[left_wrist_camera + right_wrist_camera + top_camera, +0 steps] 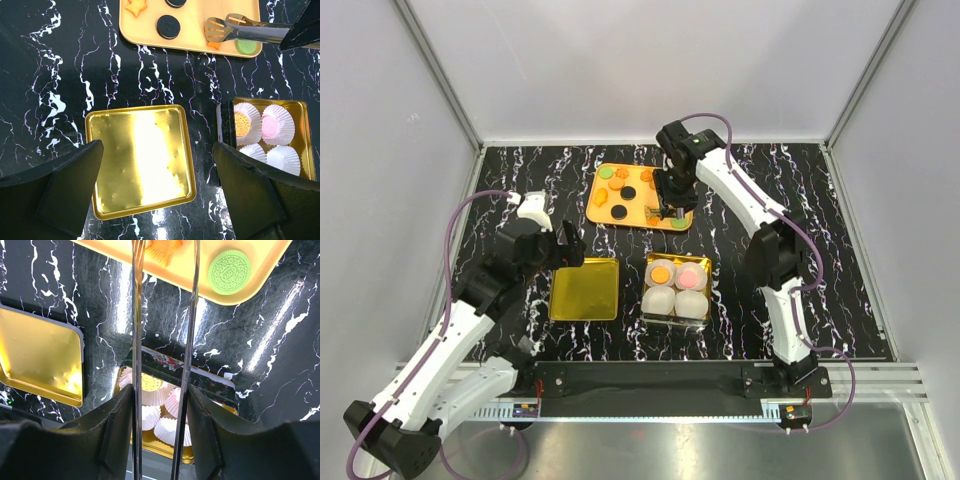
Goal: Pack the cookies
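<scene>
My right gripper (670,198) reaches down over the orange tray (195,30), fingers clamped on tongs (250,29) whose tips meet an orange cookie (162,249) there. Left gripper (157,150) hovers near the tray's front, spread wide.

Black marbled table (850,300). Orange tray (638,215) at 12 o'clock, tongs (250,27) over its 4 o'clock corner. Gold lid (585,290) at 7 o'clock from the tray; gold tin (300,106) with four white cups (282,157) at 5 o'clock.

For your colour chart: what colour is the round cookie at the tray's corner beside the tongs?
Green cookie; clearest in right wrist view.
</scene>
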Robot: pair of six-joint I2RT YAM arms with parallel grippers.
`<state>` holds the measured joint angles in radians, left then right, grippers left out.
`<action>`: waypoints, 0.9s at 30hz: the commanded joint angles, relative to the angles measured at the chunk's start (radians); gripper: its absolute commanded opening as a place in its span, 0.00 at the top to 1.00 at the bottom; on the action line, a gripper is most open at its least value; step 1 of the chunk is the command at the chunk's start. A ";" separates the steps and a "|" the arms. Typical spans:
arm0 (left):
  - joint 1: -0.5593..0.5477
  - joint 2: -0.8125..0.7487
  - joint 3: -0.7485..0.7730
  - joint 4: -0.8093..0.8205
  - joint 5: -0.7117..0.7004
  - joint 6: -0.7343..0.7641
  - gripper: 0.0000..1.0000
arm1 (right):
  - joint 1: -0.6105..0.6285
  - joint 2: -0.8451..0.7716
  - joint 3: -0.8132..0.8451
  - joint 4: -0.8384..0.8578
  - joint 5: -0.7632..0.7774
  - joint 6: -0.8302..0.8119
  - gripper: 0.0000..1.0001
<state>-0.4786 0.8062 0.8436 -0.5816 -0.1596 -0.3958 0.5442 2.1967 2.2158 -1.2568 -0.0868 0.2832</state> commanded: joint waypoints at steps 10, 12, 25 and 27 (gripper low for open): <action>0.005 -0.018 0.006 0.040 0.008 -0.002 0.01 | 0.043 0.035 0.085 -0.046 0.053 -0.024 0.50; 0.005 -0.019 0.008 0.039 0.008 -0.002 0.01 | 0.048 0.043 0.091 -0.049 0.055 -0.024 0.51; 0.006 -0.022 0.008 0.040 0.009 -0.002 0.01 | 0.051 0.026 0.082 -0.059 0.070 -0.044 0.53; 0.006 -0.021 0.008 0.040 0.009 -0.002 0.01 | 0.051 0.015 0.074 -0.056 0.067 -0.042 0.53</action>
<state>-0.4786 0.7990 0.8436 -0.5816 -0.1596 -0.3958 0.5861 2.2486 2.2684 -1.3064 -0.0372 0.2569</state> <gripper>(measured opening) 0.988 0.471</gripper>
